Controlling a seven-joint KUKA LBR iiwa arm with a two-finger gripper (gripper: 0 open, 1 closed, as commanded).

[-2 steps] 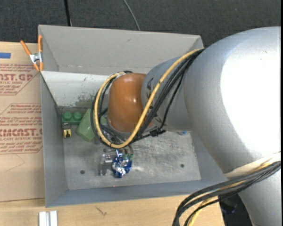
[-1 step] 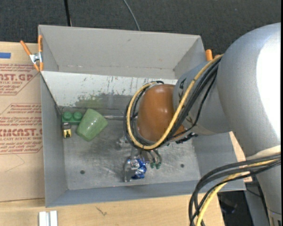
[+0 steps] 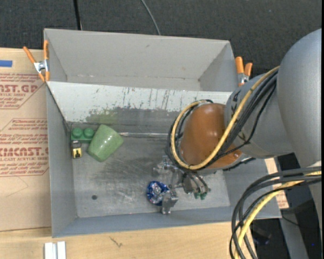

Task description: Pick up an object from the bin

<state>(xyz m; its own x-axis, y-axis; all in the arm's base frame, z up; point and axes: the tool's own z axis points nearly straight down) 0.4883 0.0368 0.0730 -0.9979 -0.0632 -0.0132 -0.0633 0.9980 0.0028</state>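
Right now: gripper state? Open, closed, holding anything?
Gripper: cannot be told whether it is open or closed. It sits low, right beside a small blue crumpled thing, with no hold visible.

The small blue object (image 3: pixel 155 191), shiny and perhaps crumpled, lies on the bin (image 3: pixel 113 185) floor near its front wall

The big grey arm (image 3: pixel 299 107) reaches in from the right side and bends down low. Its wrist wears a round orange cover (image 3: pixel 202 134). Yellow and black cables (image 3: pixel 176 129) loop around the cover, and more loops hang by the arm's lower part. Under the cover sits the small metal gripper (image 3: pixel 171 190), pointing down and toward the left.
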